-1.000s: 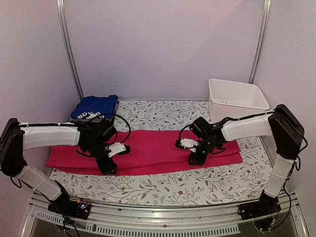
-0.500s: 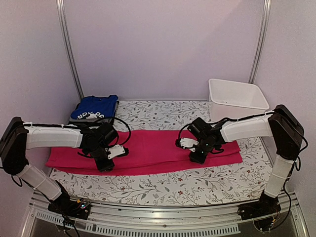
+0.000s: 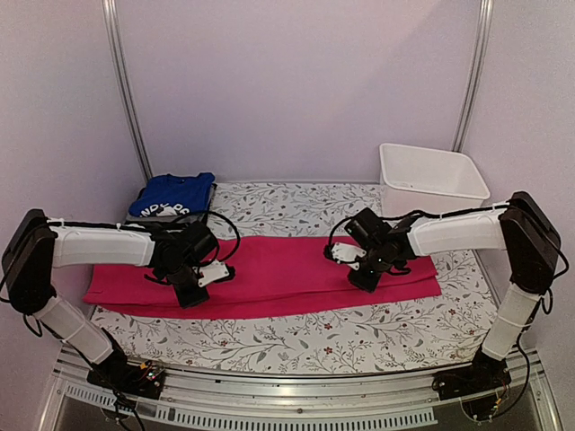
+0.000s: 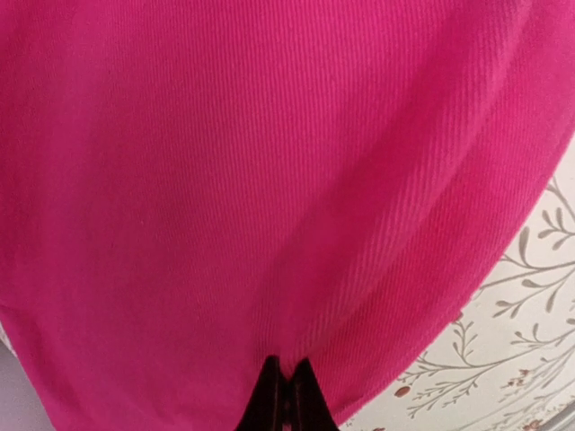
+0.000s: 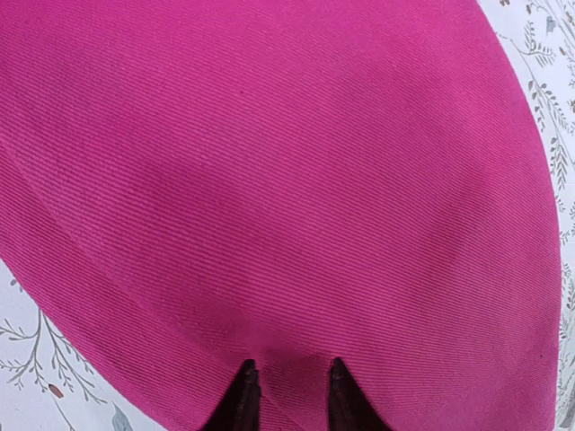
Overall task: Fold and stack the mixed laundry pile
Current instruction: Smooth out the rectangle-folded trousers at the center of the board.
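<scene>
A magenta-pink garment (image 3: 278, 274) lies flat as a long strip across the floral table covering (image 3: 296, 341). My left gripper (image 3: 190, 294) presses down near its front left edge. In the left wrist view the left gripper (image 4: 287, 366) is shut, with the pink cloth (image 4: 269, 180) puckering into the tips. My right gripper (image 3: 363, 277) is on the right part of the strip. In the right wrist view the right gripper (image 5: 287, 364) has a narrow gap between its tips, and the pink cloth (image 5: 287, 180) lies flat beneath them. A folded royal-blue garment (image 3: 171, 195) with white print sits at the back left.
A white rectangular bin (image 3: 431, 180) stands at the back right. Metal frame posts (image 3: 126, 90) rise at both back corners. The table's front rail (image 3: 296, 404) runs below the arm bases.
Left jaws went from wide open to shut on the pink cloth. Right jaws narrowed. Both grippers shifted slightly away from the front edge.
</scene>
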Tool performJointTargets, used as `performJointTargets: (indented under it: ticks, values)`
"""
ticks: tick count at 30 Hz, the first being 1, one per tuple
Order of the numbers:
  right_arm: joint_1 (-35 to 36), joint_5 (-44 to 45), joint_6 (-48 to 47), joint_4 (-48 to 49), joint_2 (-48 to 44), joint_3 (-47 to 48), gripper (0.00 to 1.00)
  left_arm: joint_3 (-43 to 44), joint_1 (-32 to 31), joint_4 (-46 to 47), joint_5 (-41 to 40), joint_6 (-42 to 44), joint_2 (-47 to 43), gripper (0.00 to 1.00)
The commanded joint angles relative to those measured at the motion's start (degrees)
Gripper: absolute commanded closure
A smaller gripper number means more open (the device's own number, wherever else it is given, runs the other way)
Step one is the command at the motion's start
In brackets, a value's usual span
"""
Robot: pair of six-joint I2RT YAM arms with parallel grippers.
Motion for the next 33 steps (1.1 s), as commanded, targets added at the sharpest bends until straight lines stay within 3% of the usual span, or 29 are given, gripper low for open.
performJointTargets:
  ticks: [1,8,16,26,33]
  values:
    - [-0.04,1.01,-0.69,1.13,-5.44,-3.33,0.54,1.18,-0.45,-0.07,-0.94,-0.63,-1.83,1.0]
    - [-0.04,-2.59,-3.42,4.94,-11.37,-9.87,0.49,3.14,2.49,-0.48,4.04,-0.74,-2.99,1.0]
    - [0.03,0.23,-3.16,6.39,-6.1,-6.46,0.46,6.09,4.99,-1.08,9.41,-0.82,-1.22,1.0]
    - [0.98,-2.57,-3.4,6.61,-5.11,-6.04,0.41,8.97,9.24,-0.99,12.68,-2.41,1.33,1.0]
    - [1.19,3.01,-3.47,7.3,-2.57,-4.74,0.42,10.13,11.42,-1.02,14.92,-2.89,2.11,1.0]
